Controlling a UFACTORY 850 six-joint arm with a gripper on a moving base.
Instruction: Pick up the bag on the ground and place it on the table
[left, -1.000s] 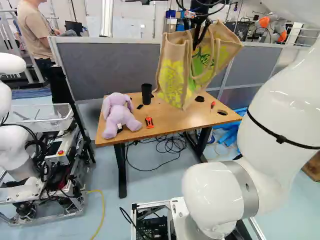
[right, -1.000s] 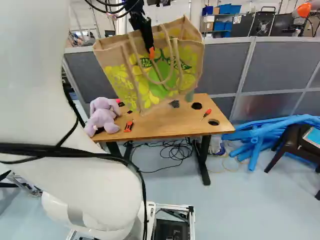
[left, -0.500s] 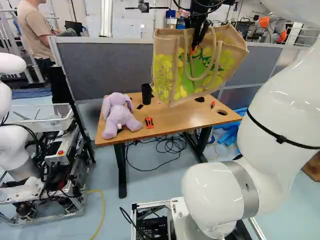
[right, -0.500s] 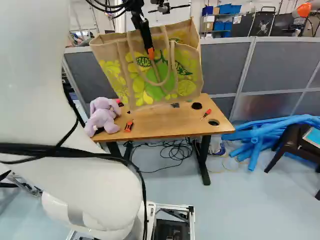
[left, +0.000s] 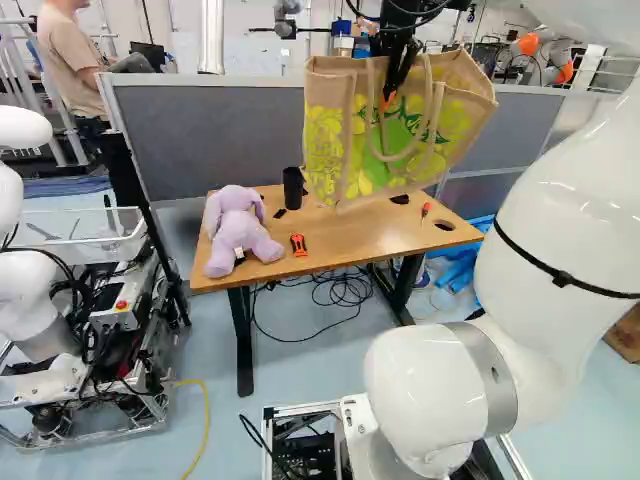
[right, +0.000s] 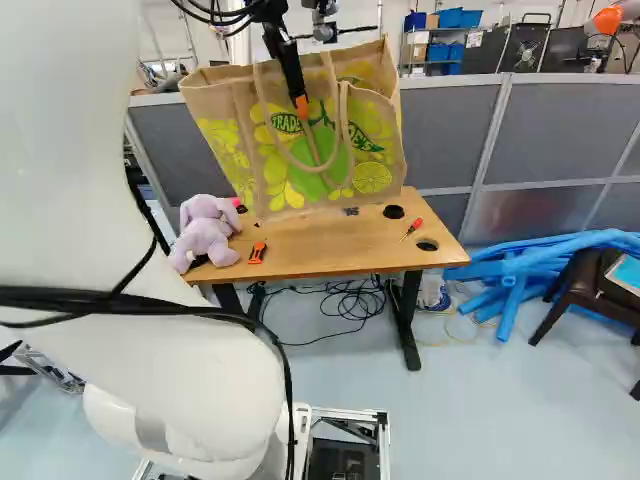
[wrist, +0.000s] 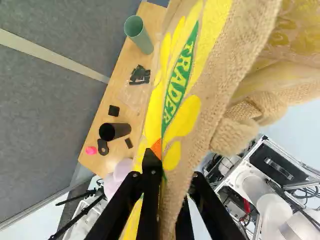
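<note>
In the right base view the black gripper (right: 300, 98) is high up, shut on the upper part of the tan bag (right: 375, 150) with yellow and green print. The bag hangs in the air, tilted, its loop handles beside the fingers. The same bag (left: 335, 150) covers part of the wooden table (left: 345, 240) in the left base view, its bottom higher than the tabletop. Seen in the wrist view, the gripper (wrist: 162, 155) has the bag's wall (wrist: 195, 110) between its fingers; the cloth hides one fingertip.
A purple plush toy (left: 238, 232), an orange-black tool (left: 299, 244), a black cup (wrist: 114, 131), a green cup (wrist: 138, 34) and a red screwdriver (right: 412, 228) are on the table. Grey partitions (right: 540, 140) stand behind. Another robot (left: 30, 290) is at the left.
The bag has swung round with my gripper, showing its printed broad side more squarely in the left base view. Over the last half second it has barely moved. The base has stayed put.
</note>
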